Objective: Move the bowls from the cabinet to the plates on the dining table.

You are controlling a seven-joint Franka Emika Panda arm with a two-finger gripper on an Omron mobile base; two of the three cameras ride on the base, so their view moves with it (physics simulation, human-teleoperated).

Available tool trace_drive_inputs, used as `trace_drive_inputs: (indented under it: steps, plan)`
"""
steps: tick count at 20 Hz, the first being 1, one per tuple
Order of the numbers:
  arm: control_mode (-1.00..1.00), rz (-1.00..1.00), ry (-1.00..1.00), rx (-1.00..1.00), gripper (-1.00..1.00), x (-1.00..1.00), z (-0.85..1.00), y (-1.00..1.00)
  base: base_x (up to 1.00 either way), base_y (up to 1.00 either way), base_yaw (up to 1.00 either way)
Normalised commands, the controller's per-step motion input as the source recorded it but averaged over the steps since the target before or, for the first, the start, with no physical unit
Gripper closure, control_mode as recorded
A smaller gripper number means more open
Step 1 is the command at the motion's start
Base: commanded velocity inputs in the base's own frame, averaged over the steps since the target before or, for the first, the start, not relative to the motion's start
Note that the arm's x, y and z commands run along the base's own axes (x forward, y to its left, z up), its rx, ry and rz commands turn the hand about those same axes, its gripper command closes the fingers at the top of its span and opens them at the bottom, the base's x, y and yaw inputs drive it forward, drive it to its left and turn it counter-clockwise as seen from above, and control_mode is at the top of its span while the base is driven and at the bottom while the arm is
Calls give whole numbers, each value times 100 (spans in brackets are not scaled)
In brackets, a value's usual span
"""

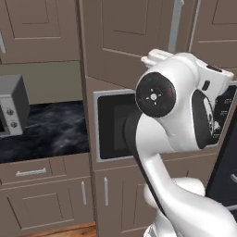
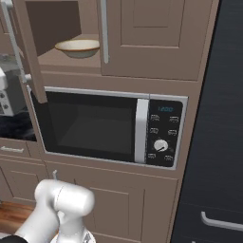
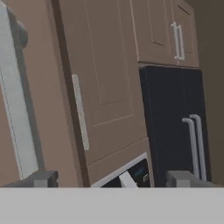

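**Cabinet door open, cream bowl on the shelf, fingers apart**

In the right base view the tall brown cabinet stands with its left door swung open toward the camera. On the shelf inside sits the shallow cream bowl with the tan-brown rim, upright, near the front edge of the shelf and just left of the closed right-hand door's grey bar handle. Directly below the shelf is a built-in black microwave with a silver handle and a control panel on its right.

In the hand view the gripper looks along a brown panelled door with a long vertical handle; the two fingers stand wide apart at the bottom of the picture and nothing lies between them. A dark refrigerator with paired bar handles stands to the right.

In the left base view the white arm rises in front of the microwave, and a marble surface with a small grey microwave lies to the left.
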Motion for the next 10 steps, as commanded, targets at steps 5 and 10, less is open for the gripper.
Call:
trace_drive_inputs:
  steps: [5, 10]
  plan:
    - [-100, 11, -2, 5, -100, -41, 13, -31, 0, 0, 0]
    - [-100, 15, 0, 4, -100, -33, 12, -17, 0, 0, 0]
